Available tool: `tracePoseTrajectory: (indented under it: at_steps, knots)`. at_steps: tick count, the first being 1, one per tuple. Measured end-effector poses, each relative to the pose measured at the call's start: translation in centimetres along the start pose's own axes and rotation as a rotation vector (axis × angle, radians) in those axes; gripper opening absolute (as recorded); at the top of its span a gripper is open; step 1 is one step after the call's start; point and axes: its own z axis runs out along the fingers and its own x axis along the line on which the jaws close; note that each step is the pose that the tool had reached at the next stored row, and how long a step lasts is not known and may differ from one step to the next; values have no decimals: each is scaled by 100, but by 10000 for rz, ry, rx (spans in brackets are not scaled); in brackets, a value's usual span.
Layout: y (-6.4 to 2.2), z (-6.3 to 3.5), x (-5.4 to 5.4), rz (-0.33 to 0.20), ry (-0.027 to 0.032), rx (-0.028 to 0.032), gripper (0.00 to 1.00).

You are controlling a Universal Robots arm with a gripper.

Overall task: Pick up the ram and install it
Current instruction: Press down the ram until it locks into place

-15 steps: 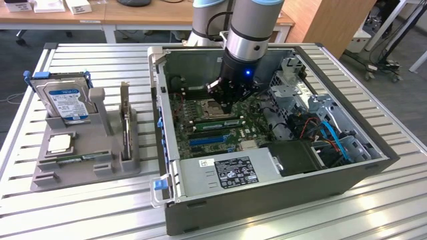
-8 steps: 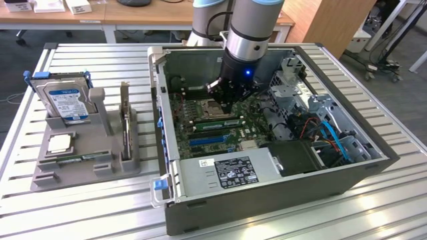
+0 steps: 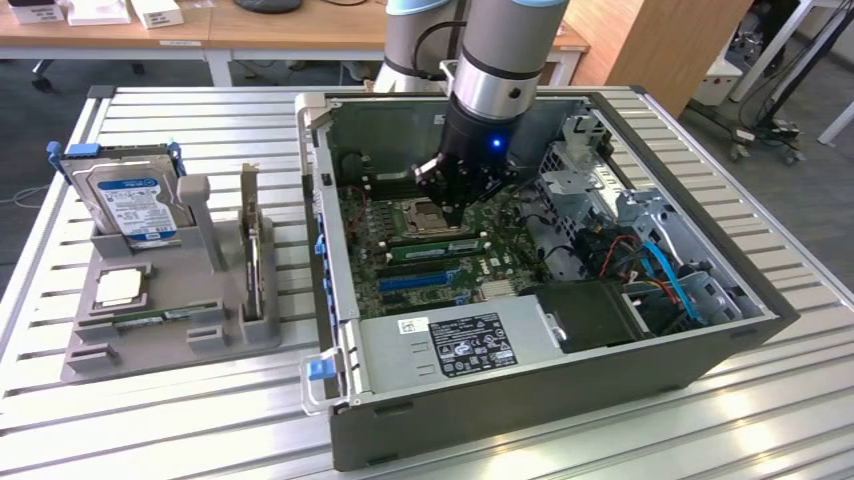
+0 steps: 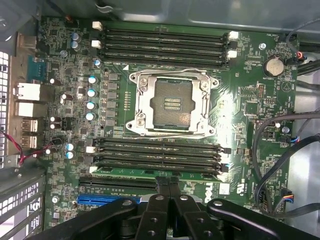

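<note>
Exterior view: open computer case (image 3: 534, 400) lying on a slatted metal table (image 3: 160, 420), motherboard (image 3: 441, 265) facing up. Arm reaching down into the case, gripper (image 3: 454, 212) low over the board, just beside the bare processor socket (image 3: 424, 213) and directly above the memory slots. Fingers pressed together — nothing pinched between them. Green ram (image 3: 430, 246) lying seated in a slot right under the fingertips, long edge running along the other slots. Blue expansion slots (image 3: 416, 280) a little nearer the power supply (image 3: 461, 345), which carries a large black-and-white label. To the exterior view's left of the case, a grey parts holder (image 3: 160, 320) with a hard drive (image 3: 131, 205) standing upright, a tall expansion card (image 3: 251, 250) on edge, and a square silver chip (image 3: 120, 288) lying flat.

Wrist view: black fingers (image 4: 169, 192) closed on each other, tips touching, resting at the edge of the green ram (image 4: 160, 171) — the stick sitting in the slot of the lower memory bank closest to the gripper. Three empty black slots between it and the open socket (image 4: 171, 102). Second bank of four empty slots (image 4: 165, 45) on the far side of the socket. Round coin battery (image 4: 274, 65) off toward the cable side.
</note>
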Motion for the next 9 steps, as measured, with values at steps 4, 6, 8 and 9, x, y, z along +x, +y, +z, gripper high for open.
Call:
tracePoseTrajectory:
  at_steps: [4,6,8,9]
  knots:
    - [0,-5,0,1,6,3,10]
    - [0,-6,0,0,6,1,10]
    - [0,-6,0,0,6,1,10]
    - [0,-6,0,1,5,1,10]
